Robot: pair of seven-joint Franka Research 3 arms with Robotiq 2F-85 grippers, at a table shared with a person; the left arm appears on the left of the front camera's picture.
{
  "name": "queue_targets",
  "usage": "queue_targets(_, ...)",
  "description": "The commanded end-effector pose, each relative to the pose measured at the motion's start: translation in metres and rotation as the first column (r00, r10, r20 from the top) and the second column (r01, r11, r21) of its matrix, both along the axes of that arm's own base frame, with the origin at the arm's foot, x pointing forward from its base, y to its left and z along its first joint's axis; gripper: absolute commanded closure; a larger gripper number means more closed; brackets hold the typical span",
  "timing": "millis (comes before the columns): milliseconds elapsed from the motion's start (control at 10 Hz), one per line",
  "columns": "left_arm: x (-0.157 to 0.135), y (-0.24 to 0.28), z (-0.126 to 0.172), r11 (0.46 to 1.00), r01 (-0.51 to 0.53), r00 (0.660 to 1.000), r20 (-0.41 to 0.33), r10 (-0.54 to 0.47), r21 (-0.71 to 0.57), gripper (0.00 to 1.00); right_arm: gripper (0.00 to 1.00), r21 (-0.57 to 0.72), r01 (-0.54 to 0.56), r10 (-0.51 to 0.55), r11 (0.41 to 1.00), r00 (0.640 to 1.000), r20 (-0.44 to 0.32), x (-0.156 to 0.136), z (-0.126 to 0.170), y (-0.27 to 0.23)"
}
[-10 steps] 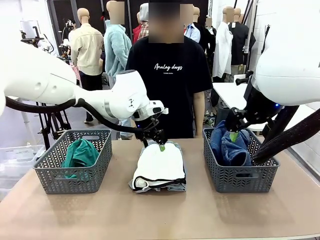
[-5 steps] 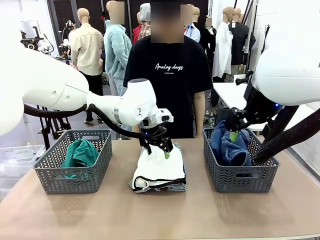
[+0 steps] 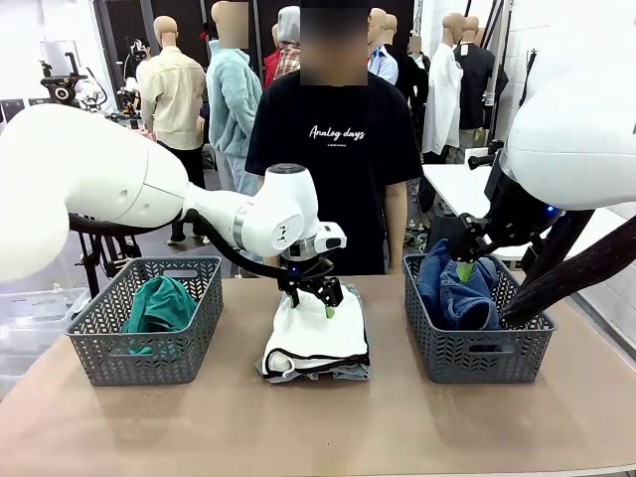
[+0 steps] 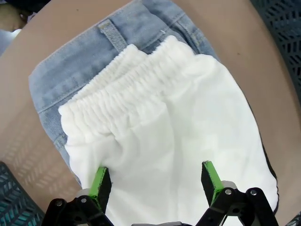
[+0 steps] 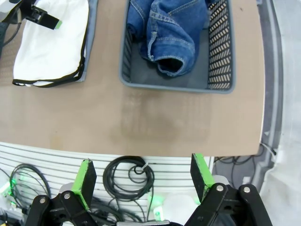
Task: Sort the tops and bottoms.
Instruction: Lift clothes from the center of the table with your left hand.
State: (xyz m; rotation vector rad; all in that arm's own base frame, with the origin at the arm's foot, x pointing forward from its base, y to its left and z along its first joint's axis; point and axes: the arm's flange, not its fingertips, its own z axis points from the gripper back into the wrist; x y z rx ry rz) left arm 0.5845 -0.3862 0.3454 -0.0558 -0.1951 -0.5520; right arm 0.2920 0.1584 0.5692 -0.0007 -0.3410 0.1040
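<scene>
A white folded pair of shorts with black trim point(image 3: 316, 338) lies mid-table on pale denim shorts point(image 3: 348, 373). My left gripper point(image 3: 324, 304) is open and low over its far end. In the left wrist view the fingers point(image 4: 100, 181) straddle the white shorts point(image 4: 178, 136), with nothing between them and the pale shorts point(image 4: 70, 75) showing beyond. A teal top point(image 3: 159, 306) lies in the left basket point(image 3: 149, 363). Dark blue jeans point(image 3: 457, 293) fill the right basket point(image 3: 487, 360). My right gripper point(image 3: 464, 266) hangs open above the table's near edge.
A person in a black T-shirt point(image 3: 336, 169) stands at the far edge, behind the pile. The right wrist view looks down on the table's near edge point(image 5: 141, 150), with cables point(image 5: 129, 176) below it. Bare tabletop point(image 3: 318, 427) stretches in front of the baskets.
My left gripper has dropped and shifted slightly right, from above the pile's far edge down onto the white shorts. The right arm has not moved.
</scene>
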Motion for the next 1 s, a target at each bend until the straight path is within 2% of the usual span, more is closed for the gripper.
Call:
queue_targets(0,0.0057,-0.0058,-0.0037,0.999,-0.026,0.998,0.051,0.025,0.025,0.0,0.0,0.005,-0.003,0.003,1.0,1.0,-0.002,0.0008,0.0004,0.0)
queue_targets(200,0.0043,-0.0061,-0.0017,0.999,-0.022,0.995,0.098,0.019,0.031,0.0,0.0,0.005,-0.003,0.003,1.0,1.0,-0.002,0.0008,0.0004,0.0)
queue_targets(500,0.0049,-0.0038,-0.0054,0.999,-0.02,0.999,0.038,0.022,-0.033,0.0,0.0,0.005,-0.003,0.003,1.0,1.0,-0.002,0.0008,0.0004,0.0)
queue_targets(600,0.0047,-0.0028,-0.0064,1.0,-0.022,1.0,0.015,0.022,-0.012,0.13,0.0,0.005,-0.003,0.003,1.0,1.0,-0.002,0.0008,0.0004,0.0)
queue_targets(900,0.005,-0.0019,-0.0073,0.999,-0.031,0.998,0.048,0.03,0.03,0.6,0.0,0.005,-0.003,0.003,1.0,1.0,-0.002,0.0008,0.0004,0.0)
